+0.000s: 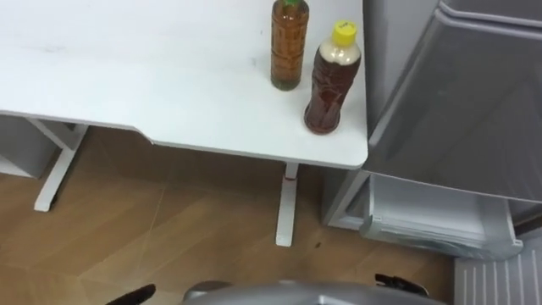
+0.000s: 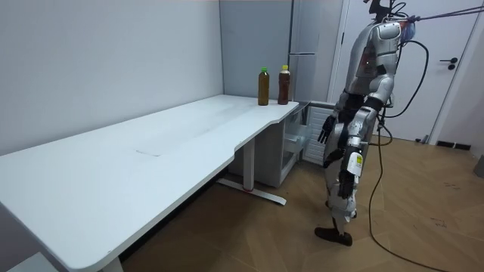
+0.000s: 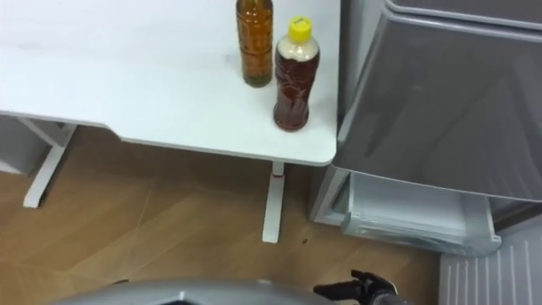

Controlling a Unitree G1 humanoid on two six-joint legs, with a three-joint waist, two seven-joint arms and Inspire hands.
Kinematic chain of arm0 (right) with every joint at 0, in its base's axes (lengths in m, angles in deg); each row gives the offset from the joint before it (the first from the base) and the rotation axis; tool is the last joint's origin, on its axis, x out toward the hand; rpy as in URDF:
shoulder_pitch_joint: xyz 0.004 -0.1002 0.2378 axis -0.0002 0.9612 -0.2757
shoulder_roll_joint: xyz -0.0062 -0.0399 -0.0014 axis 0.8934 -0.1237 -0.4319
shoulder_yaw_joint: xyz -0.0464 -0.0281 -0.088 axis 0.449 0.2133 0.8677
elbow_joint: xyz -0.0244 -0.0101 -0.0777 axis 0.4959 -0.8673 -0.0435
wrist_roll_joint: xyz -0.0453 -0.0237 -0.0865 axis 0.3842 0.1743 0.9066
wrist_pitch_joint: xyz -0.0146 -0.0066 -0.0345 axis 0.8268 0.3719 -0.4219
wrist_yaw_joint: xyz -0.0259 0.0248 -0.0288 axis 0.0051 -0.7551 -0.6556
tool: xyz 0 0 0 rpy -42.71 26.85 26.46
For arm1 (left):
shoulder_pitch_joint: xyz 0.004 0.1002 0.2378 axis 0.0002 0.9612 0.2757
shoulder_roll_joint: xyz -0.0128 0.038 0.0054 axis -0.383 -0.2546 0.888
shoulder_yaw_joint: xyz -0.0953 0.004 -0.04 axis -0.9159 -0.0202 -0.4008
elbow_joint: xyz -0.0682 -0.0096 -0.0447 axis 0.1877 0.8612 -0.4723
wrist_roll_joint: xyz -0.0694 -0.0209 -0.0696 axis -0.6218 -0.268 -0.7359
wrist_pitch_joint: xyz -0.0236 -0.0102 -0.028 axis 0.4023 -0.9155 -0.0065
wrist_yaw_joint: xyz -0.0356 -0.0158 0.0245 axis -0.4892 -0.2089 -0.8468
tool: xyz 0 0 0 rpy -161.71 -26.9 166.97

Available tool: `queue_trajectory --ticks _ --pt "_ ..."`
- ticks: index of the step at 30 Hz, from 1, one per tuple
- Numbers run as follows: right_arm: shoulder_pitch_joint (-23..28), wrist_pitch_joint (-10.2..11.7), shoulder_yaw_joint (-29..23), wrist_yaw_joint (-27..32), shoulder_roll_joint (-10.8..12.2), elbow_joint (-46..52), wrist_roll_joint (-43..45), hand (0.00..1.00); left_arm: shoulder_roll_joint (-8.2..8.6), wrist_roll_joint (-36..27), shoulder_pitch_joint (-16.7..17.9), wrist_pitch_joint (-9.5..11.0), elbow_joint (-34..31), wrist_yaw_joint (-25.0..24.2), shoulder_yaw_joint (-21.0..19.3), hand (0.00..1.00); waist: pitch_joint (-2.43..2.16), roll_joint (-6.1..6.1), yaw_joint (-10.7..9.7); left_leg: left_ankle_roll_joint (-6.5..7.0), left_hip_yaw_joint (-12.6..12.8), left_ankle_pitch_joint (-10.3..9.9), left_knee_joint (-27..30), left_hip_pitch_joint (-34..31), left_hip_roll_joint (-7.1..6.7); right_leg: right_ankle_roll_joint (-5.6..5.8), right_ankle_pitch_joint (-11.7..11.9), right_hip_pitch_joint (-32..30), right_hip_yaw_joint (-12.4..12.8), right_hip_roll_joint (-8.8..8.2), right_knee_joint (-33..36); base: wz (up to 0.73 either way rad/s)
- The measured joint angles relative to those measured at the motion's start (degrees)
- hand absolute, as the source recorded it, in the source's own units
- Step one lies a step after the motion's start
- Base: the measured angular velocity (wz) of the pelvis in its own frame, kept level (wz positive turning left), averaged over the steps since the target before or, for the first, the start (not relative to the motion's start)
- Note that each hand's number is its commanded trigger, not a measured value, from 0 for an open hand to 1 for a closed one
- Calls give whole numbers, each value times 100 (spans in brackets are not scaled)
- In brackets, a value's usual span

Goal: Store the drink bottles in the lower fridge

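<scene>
While two bottles (image 1: 290,47) (image 1: 332,80) are stood on the bench (image 1: 169,85), upper centre, nothing is grasped. The left robot hand (image 1: 135,295) and right robot hand (image 1: 398,283) are held slack-fingered at the bottom.

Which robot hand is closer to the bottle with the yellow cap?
Right. Its right hand hangs low, just right of the yellow-capped bottle; the left hand hangs far to the bottle's left.

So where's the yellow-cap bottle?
In the left eye view, the yellow-cap bottle stands on the table's right corner, beside the green-cap bottle, near the fridge.
</scene>
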Motion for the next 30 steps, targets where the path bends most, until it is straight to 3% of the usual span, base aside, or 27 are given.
queue_trajectory --ticks 7,12,15,17,21,24,26,30 --pt "-21 26 13 8 -48 32 332 0 -15 21 -36 449 -1318 1066 -42 0 9 1 32 0 -94 0 11 -10 -18 3 -4 43 -73 -4 -12 6" --pt "17 235 207 67 -46 117 344 0 -17 427 -65 911 -2010 1769 253 0 0 -1 34 0 -112 0 15 -19 -26 6 -8 51 -95 -5 -17 2" --pt "57 353 213 56 -45 136 312 0 -20 642 -79 1118 -2902 2164 317 0 3 -33 -9 0 -170 1 20 -65 -33 6 -8 36 -169 -6 -23 9" --pt "59 431 207 54 -45 133 286 0 -63 802 -86 1278 -3292 2280 327 0 0 -21 -49 -1 -187 2 27 -30 -34 7 -9 46 -171 -4 -30 3" --pt "128 542 183 43 -46 148 264 0 -238 916 -123 1372 -4203 2321 435 0 -1 -1 -86 -2 -181 4 14 7 -27 6 -8 52 -166 1 -16 -1" --pt "203 582 1 -7 -27 142 255 0 -239 907 -125 1393 -4991 2255 424 0 5 -4 -133 -2 -168 2 15 -2 -28 6 -8 50 -158 1 -16 0" --pt "248 632 -64 -4 -22 144 144 0 -240 914 -139 1525 -5300 2180 423 0 7 17 -154 -2 -152 1 3 2 -26 5 -8 57 -138 1 -14 -2" --pt "246 685 -109 -13 -19 124 83 0 -239 934 -194 1564 -5967 1969 419 0 29 43 -256 -2 -119 1 10 14 -13 4 -7 40 -62 11 -9 -7"
